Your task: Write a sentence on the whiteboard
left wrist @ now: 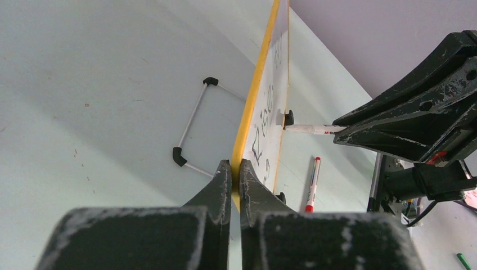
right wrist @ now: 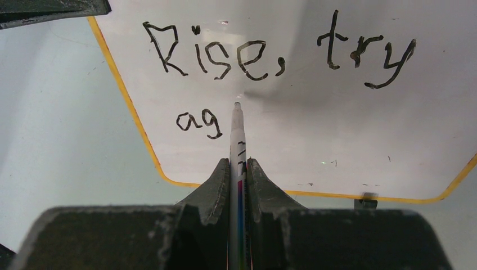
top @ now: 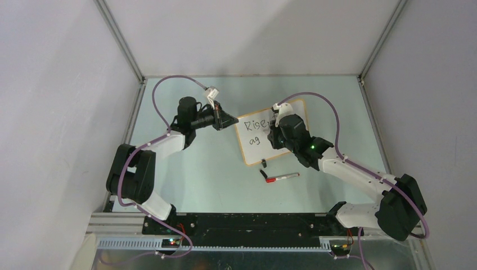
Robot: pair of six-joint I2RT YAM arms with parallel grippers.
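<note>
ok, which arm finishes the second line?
Right. The right gripper holds the marker, tip beside "ag" of the unfinished sentence on the whiteboard. The left gripper is clamped on the whiteboard's frame, apparently steadying it.

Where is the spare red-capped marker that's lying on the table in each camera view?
Top external: the red-capped marker lies just below centre, on the arms' side of the whiteboard.
Left wrist: lower right of centre, to the right of the board's yellow edge.
Right wrist: not in it.
Shared landmark: the whiteboard's yellow frame, seen in all three.
</note>
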